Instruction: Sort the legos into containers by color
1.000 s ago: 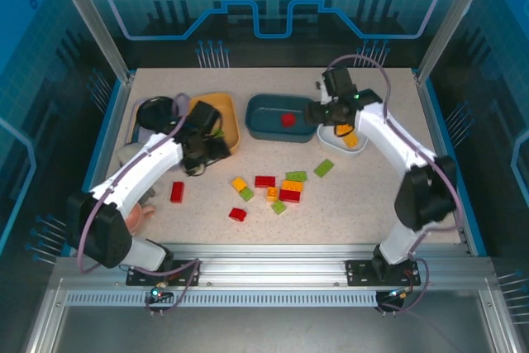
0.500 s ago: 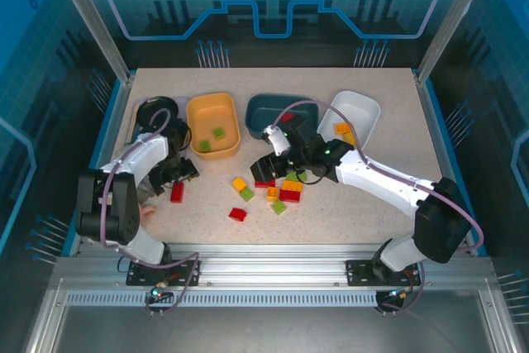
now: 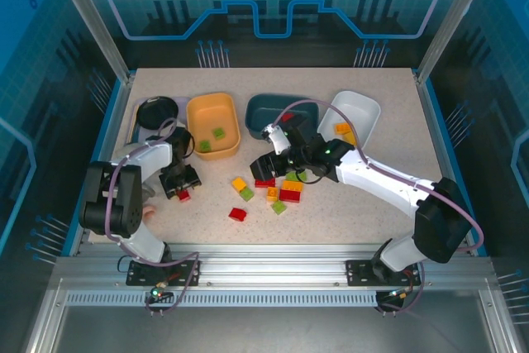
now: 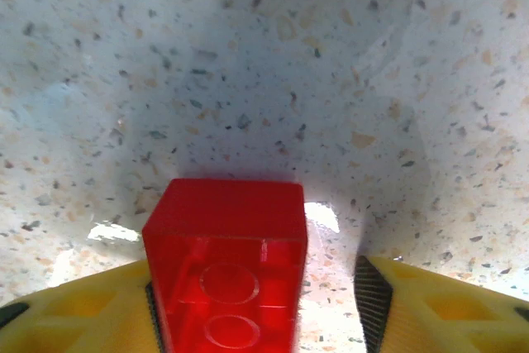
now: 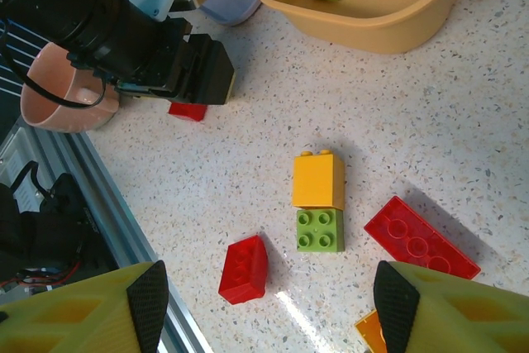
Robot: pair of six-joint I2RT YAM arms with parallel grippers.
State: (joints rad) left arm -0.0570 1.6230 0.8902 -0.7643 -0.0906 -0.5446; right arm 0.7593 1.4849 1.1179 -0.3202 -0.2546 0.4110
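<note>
left gripper [image 4: 260, 285] sits low over the table [image 4: 273, 55], jaws spread either side of the red lego [image 4: 225, 274], which lies tight against one finger pad [image 4: 124, 307] with a gap to the other, long axis seemingly along the fingers

Table top [image 4: 273, 80] is seen as speckled, stone-look material, smooth, w/ a soft sheen: pale highlights are picked up beside the red brick [image 4: 225, 266]. That brick is read as hard plastic, v. glossy, slightly see-through. Finger shells [image 4: 446, 312] are shown in matt yellow plastic. The pads [image 4: 374, 295] are black and finely textured, prob. rubber, though the close-up is blurred. In the right wrist view, the yellow-orange tub [image 5: 364, 26] is rendered as smooth satin plastic, the pink mug [image 5: 50, 109] as smooth & shiny. From above, the white arm covers [image 3: 380, 178] are caught glossy and the front rail [image 3: 273, 255] as bare silver metal.
</note>
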